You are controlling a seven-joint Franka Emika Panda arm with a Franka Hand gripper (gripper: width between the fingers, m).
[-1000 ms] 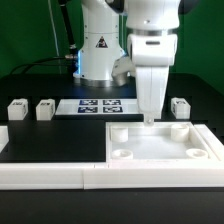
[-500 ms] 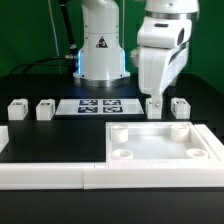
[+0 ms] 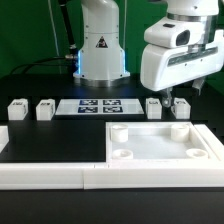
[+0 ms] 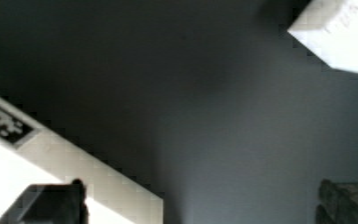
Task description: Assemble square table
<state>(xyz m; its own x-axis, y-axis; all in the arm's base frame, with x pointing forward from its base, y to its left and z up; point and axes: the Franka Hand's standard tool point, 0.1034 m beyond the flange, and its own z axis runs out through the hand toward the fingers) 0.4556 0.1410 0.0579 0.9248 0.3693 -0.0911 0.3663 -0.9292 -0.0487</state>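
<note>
The white square tabletop (image 3: 160, 143), with round corner sockets, lies flat at the front right in the exterior view. Two white legs (image 3: 15, 110) (image 3: 45, 109) stand at the left. Two more legs (image 3: 153, 107) (image 3: 180, 107) stand just behind the tabletop. My gripper (image 3: 179, 95) hangs over bare table near the rightmost leg, apart from it. In the wrist view my gripper (image 4: 197, 205) is open and empty over dark table. A white tagged edge (image 4: 43, 145) lies by one finger (image 4: 43, 205), and a white part (image 4: 345, 35) shows at a corner.
The marker board (image 3: 98, 105) lies between the leg pairs in front of the robot base (image 3: 98, 55). A long white bar fence (image 3: 50, 172) runs along the front, with a piece at the exterior view's left edge (image 3: 3, 135).
My gripper has risen off the tabletop's back edge and swung toward the exterior view's right, turning, to above bare table near the rightmost leg. The parts have not moved.
</note>
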